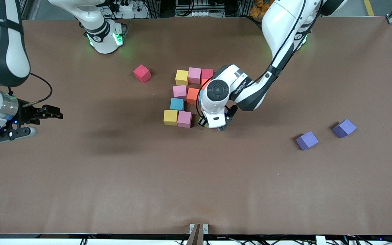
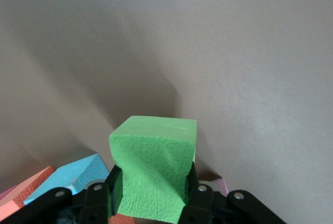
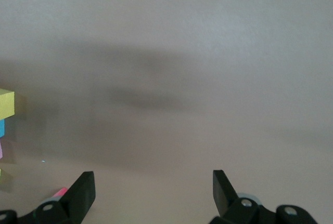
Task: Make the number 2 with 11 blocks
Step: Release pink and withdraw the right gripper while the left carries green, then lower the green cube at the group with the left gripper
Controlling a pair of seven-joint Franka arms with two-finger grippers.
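- Brown worktop (image 1: pixel 114 177), mid-area: the green block (image 2: pixel 153 169) is held clamped in the left gripper (image 2: pixel 153 198), low beside the pink block (image 1: pixel 184 119) of the unfinished number 2 (image 1: pixel 185 98).
- Placement is judged under way; next, it must be set flush, then released.
- Near the worktop's edge at its own end, the right gripper (image 3: pixel 151 190) is kept waiting, spread wide and empty.
- One red block (image 1: pixel 142 73) is seen lying apart.

Even, fairly bright overhead light covers the brown table (image 1: pixel 114 190) in the front view, with no hard glare. Soft, wide shadows lie under both arms, the darkest a blurred patch near the table's middle. The purple cubes (image 1: pixel 307 140) cast short, crisp shadows. Green lamps glow at the arm bases. Both wrist views look paler and washed out. The left wrist view shows the green block (image 2: pixel 153 167) sharply, its foam grain clear, with hazy shadow bands around it.
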